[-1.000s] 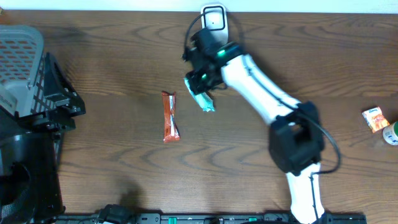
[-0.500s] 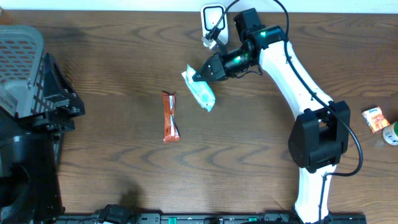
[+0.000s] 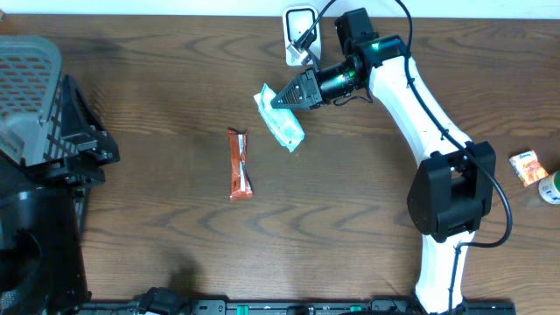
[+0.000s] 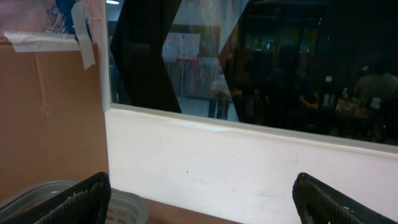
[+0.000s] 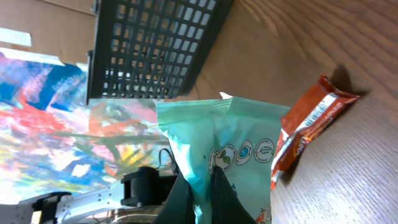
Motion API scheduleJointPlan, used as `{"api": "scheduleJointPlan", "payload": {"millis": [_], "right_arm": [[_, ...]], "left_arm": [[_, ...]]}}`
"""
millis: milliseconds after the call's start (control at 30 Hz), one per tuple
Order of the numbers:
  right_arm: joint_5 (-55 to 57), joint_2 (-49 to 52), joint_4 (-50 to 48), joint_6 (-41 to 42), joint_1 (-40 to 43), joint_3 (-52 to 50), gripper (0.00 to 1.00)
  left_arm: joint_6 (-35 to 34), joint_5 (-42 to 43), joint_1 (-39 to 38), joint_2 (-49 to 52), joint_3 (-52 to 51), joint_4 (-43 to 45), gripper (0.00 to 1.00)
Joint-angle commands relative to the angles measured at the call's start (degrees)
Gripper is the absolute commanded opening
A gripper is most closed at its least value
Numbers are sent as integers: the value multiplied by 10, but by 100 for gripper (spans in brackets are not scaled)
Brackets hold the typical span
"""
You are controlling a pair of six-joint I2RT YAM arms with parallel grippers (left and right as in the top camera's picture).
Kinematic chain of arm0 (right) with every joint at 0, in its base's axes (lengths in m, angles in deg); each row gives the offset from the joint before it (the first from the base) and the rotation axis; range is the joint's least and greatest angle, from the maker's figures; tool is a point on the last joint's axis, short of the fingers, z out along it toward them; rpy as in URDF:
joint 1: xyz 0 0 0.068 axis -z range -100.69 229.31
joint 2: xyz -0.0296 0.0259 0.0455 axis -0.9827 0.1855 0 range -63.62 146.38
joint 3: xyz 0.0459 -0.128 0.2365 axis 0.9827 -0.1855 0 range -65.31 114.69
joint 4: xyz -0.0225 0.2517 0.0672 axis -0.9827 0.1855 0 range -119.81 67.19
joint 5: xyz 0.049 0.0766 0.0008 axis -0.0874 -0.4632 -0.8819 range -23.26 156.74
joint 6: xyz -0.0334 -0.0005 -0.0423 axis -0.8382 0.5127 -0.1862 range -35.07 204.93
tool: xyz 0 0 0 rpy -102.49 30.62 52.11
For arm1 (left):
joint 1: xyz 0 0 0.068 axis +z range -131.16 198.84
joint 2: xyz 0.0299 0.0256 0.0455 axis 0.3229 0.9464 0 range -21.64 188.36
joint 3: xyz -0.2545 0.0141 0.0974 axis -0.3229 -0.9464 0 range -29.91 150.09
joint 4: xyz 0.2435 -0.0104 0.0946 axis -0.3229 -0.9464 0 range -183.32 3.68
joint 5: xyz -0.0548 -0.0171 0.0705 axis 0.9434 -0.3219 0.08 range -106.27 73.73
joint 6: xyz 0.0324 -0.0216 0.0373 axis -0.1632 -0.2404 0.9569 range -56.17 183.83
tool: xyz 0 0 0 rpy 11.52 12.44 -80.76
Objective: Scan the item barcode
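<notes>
My right gripper (image 3: pixel 287 98) is shut on one edge of a teal pouch (image 3: pixel 280 121) and holds it above the table, just below and left of the white scanner (image 3: pixel 300 24) at the far edge. From the right wrist, the pouch (image 5: pixel 230 134) stands up out of the pinched dark fingers (image 5: pixel 225 200), printed face toward the camera. No barcode shows on it. The left wrist camera looks at a white wall, with my left gripper (image 4: pixel 202 200) wide open and nothing between its fingers.
An orange snack bar (image 3: pixel 239 164) lies on the wood left of the pouch. A grey basket (image 3: pixel 26 87) and dark frame stand at the far left. A small orange packet (image 3: pixel 528 168) and a round item (image 3: pixel 551 188) sit at the right edge.
The right arm has swung over to the right side while its gripper carried the teal pouch a little up the table toward the scanner. The snack bar stayed put.
</notes>
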Motion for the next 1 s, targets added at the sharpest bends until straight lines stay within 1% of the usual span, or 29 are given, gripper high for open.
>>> {"api": "scheduleJointPlan", "payload": {"millis": [0,67,100,200,267,333,433,533,633,833,967], "right_arm": [[-42,-5,-1,-9,3,6,1],[-30,-5,-8,-8,6,5,1],[-5,-5,-15,-7,9,6,1],[145,-5,-51,35,11,6,1],[225,-5,-80,40,11,6,1],[287,-5,-116,53,10,6,1],[334,-5,-171,62,7,6,1],[457,-5,-211,76,4,6,1],[555,-3,-247,68,-2,6,1],[695,3,-330,38,-23,6,1],[753,22,-377,2,-36,6,1]], "left_arm": [[5,-5,3,-5,-2,4,93],[5,-5,3,-5,-2,4,94],[5,-5,3,-5,-2,4,93],[5,-5,3,-5,-2,4,94],[5,-5,3,-5,-2,4,93],[5,-5,3,-5,-2,4,94],[5,-5,3,-5,-2,3,94],[5,-6,3,-5,-2,3,94],[5,-6,3,-5,-2,3,94],[5,-5,3,-4,-2,1,94],[5,-5,3,-3,-2,-5,94]]}}
